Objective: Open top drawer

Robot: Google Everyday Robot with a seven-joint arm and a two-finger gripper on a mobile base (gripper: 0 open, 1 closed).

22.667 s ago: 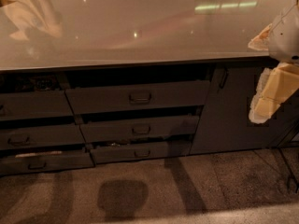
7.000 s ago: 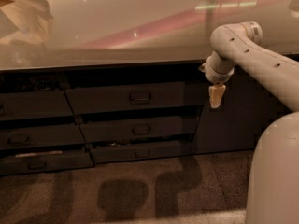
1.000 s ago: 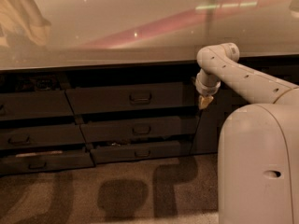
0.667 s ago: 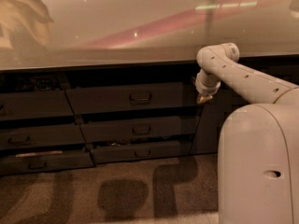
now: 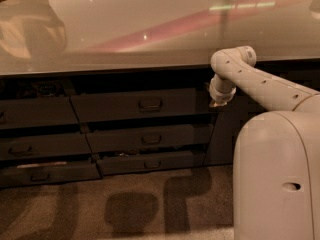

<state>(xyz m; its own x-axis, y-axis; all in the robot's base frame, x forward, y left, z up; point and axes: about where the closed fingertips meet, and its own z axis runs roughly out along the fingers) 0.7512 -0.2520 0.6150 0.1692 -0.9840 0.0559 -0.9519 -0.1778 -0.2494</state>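
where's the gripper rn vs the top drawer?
In the camera view the gripper is right of centre, just under the countertop edge, at the right end of the top drawer, right of its handle.

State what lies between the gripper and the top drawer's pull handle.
In the camera view, only the bare flat front of the top drawer lies between its pull handle and the gripper, which hangs at the drawer's right end.

An arm (image 5: pixel 265 84) of rounded cream-white segments is seen at the right of the frame. A small oval slot (image 5: pixel 291 187) is set in the big smooth shell (image 5: pixel 270 154). The tan gripper (image 5: pixel 216 103) is found right of centre.
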